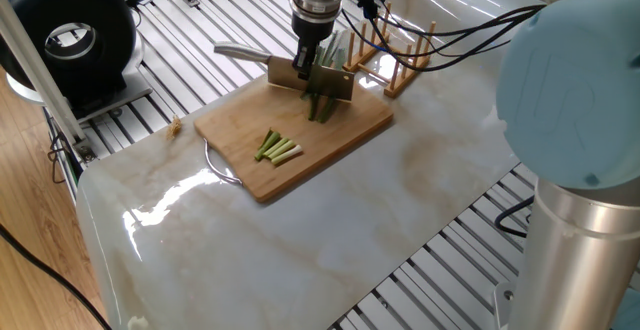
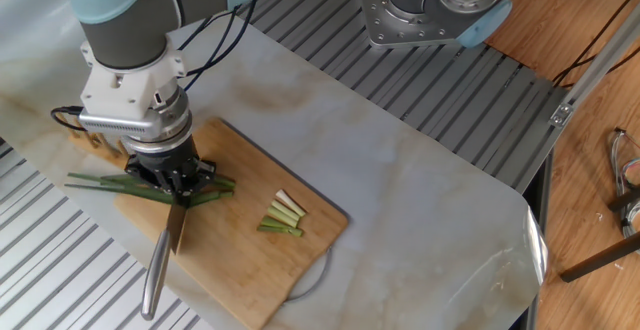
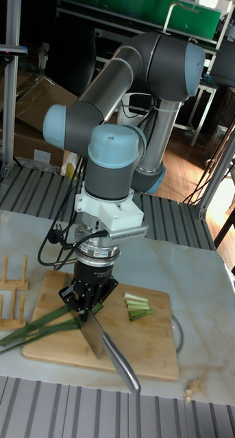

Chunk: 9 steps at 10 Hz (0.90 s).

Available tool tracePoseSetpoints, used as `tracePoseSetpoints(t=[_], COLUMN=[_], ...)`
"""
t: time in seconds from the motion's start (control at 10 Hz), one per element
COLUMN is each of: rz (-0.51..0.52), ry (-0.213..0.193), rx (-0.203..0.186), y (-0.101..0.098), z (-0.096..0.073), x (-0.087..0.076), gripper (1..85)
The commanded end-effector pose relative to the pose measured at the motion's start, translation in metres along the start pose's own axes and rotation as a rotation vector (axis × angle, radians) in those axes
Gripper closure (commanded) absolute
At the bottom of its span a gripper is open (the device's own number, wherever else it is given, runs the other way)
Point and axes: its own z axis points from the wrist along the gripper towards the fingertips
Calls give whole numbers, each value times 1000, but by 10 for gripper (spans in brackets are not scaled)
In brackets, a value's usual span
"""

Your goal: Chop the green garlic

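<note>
Item: knife (image 3: 103,342), metal handle projecting toward the near table edge in the tall fixed view, broad blade running up into the gripper (image 3: 85,309); the blade stands on edge, crosswise to the stalks, a placing that suits a downward cut. Item: bamboo cutting board (image 1: 240,135), flat on the marble table (image 1: 400,200), serving as the work surface under the blade. Item: cut pieces (image 2: 283,216), a small cluster of short pale-ended sticks lying together toward one end of the board, well apart from the knife. Item: the green garlic (image 2: 105,184), uncut remainder, long dark leaves lying across the board beneath the blade and trailing off its edge toward the wooden peg rack (image 1: 400,55); the pale end appears already taken off, so the task reads as partly done. Item: claw, fingers clenched on the knife's spine near where blade meets handle, pointing straight down; whether the blade edge touches the stalks cannot be told. Item: the UR5 arm (image 3: 117,102), upright behind, wrist vertical above the board.
</note>
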Motion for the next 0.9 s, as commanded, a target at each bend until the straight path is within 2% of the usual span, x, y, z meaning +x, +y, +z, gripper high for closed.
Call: tracePoseSetpoints(t=[0.0,0.4,0.8], rz=[19,30,15], ry=[-10,-18,-5], rx=[-23,-23,-19], y=[4,7,1], z=[0,3,-2], x=[-8,-15,-7], gripper=[843,843,843])
